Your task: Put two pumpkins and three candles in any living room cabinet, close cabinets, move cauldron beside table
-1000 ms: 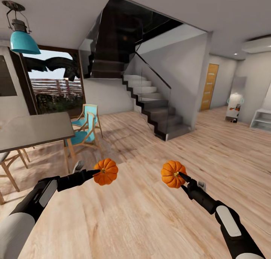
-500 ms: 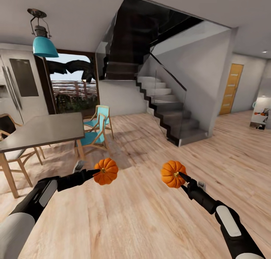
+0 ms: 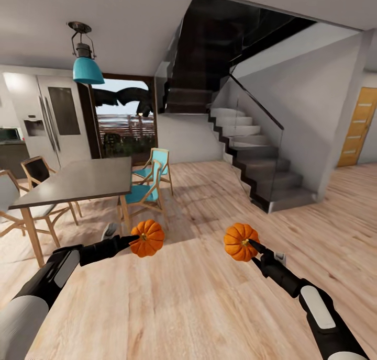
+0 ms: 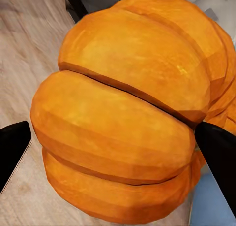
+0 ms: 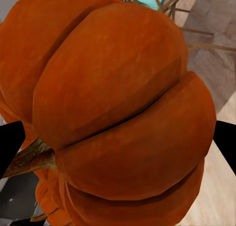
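Plainly, we have both sets of jaws pinching a load: the left gripper [image 3: 137,238] is clamped on one pumpkin [image 3: 147,238] and the right gripper [image 3: 250,242] on the other pumpkin [image 3: 240,242], each held out in front of us above the wood floor [image 3: 199,297]; in the left wrist view the black fingers [image 4: 219,147] press the flanks of the orange ribs, and in the right wrist view the fingertips [image 5: 10,140] sit at either side with the brown stem [image 5: 32,157] jutting beside one pad; we judge both holds shallow, since the round, ribbed skin gives the pads little to bite on, so a jolt from the base could roll a pumpkin out and drop it; beyond the arms stand the dining table [image 3: 78,179], the blue chairs [image 3: 146,184] and the staircase [image 3: 262,171]; swinging our outstretched arms near these could knock a pumpkin loose.
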Robot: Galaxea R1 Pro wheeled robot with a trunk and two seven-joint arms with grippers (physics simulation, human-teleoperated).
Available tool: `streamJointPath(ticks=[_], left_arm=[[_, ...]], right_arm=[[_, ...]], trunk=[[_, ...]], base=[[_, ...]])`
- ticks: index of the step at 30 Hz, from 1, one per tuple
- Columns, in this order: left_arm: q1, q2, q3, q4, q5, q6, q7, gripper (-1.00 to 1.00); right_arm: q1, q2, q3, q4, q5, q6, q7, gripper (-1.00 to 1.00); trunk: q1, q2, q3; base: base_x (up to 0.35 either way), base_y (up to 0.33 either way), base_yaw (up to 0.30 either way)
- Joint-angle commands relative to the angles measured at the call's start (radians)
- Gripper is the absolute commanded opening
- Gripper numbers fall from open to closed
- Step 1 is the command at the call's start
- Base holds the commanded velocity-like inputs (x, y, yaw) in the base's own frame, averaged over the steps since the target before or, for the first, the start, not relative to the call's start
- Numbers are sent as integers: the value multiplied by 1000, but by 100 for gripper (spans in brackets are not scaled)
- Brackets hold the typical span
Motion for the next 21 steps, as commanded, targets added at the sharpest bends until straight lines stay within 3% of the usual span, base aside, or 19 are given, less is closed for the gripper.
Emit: streamJointPath(ticks=[1, 8, 21], left_arm=[[-1, 0, 0, 0, 4, 6, -1, -100], [-1, 1, 0, 0, 5, 6, -1, -100], [1, 1, 3, 1, 8, 6, -4, -100]], right_arm=[[0, 0, -3, -1, -13, 10, 0, -100], [-1, 0, -3, -1, -12, 10, 0, -100], [-1, 0, -1, -1, -12, 10, -1, -100]], trunk=[[0, -1, 0], [0, -1, 6], [0, -1, 17]], base=[[197, -180, 252], [144, -122, 252], [50, -11, 252]])
